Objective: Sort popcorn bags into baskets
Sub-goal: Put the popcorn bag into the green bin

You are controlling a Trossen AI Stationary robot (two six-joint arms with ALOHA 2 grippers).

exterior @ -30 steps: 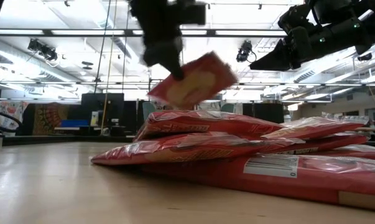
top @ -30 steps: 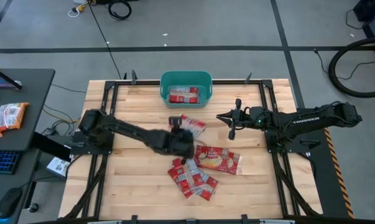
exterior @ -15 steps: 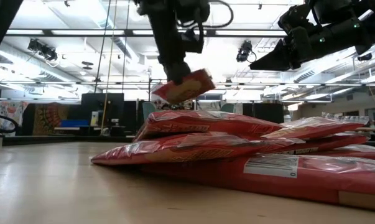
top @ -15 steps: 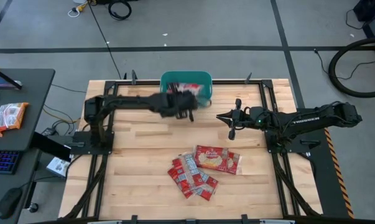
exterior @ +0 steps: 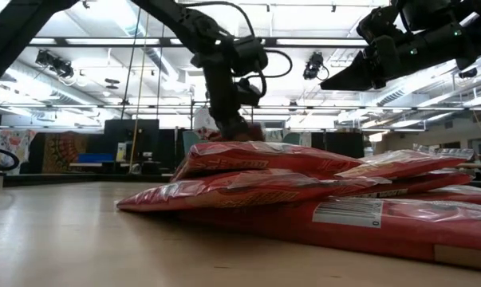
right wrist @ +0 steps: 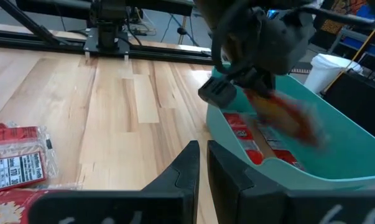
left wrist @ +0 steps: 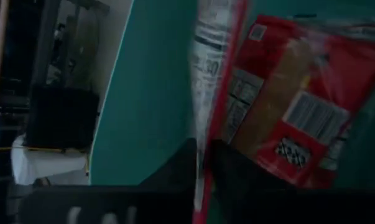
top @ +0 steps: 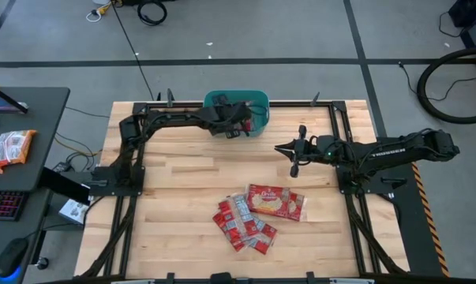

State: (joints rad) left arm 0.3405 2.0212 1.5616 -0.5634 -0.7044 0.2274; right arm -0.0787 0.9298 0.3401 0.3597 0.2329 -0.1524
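Note:
The teal basket (top: 257, 97) stands at the table's far edge with a red popcorn bag (left wrist: 299, 112) lying inside. My left gripper (top: 234, 125) reaches over the basket's near rim and is shut on another red popcorn bag (right wrist: 287, 117). Several red bags (top: 244, 225) lie heaped on the near middle of the table beside the larger bag with the popcorn picture (top: 275, 202). My right gripper (top: 291, 160) hovers over the table right of centre, shut and empty. My left gripper pinches one popcorn bag by its edge (left wrist: 203, 127), a thin strip between the two fingers. The fingers come slanting down from the table's left side. The bag hangs inside the basket, over the bag on its floor; whether it touches that bag I cannot tell.
The left arm (top: 170, 120) stretches across the far left of the table. Bare wood lies between the basket and the heap. Orange-white packets (top: 7, 147) sit on the black side desk at the left, off the table.
My left gripper has carried the bag from just above the heap toward the table's far edge and lowered it into the basket, keeping hold. The bag, seen high above the heap in the low view, now sinks behind it. The right arm has kept still.

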